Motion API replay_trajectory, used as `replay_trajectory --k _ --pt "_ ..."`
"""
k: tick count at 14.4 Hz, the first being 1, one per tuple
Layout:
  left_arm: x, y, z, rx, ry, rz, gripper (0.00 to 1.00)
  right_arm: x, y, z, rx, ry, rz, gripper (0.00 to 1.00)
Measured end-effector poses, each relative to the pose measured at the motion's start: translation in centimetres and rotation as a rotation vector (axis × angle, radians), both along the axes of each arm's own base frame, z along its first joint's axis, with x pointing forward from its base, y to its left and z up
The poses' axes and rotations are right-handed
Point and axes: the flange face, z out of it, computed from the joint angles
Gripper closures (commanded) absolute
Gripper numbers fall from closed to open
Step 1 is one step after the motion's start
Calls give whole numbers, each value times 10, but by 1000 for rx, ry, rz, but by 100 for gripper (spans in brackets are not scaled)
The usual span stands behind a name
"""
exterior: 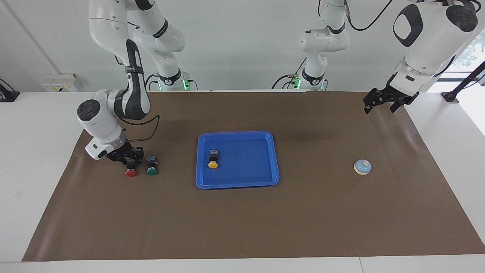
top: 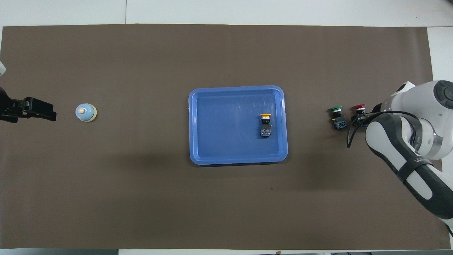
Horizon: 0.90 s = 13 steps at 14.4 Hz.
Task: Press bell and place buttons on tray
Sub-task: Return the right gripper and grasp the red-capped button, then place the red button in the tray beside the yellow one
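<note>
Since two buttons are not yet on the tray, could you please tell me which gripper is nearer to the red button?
Right. The right gripper is down at the red button, beside the green button. The left gripper waits raised at the left arm's end of the table, near the bell.
</note>
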Motion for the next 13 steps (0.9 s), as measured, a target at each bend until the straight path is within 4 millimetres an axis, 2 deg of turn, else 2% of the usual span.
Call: replay_trajectory --k 2,3,5,7,8,10,13 --pt "0 0 0 0 0 0 0 3 2 5 0 -6 5 99" --pt "0 0 0 0 0 0 0 7 8 14 2 1 15 99" --pt "0 0 0 0 0 0 0 23 41 54 6 44 11 99" --pt "0 0 0 0 0 0 0 35 106 99 -5 55 -51 99" --pt "0 0 0 0 0 0 0 35 145 110 -10 50 -84 99" --pt "0 0 0 0 0 0 0 23 220 114 -20 41 -147 100" --pt "0 0 0 0 0 0 0 2 310 117 19 37 -206 100"
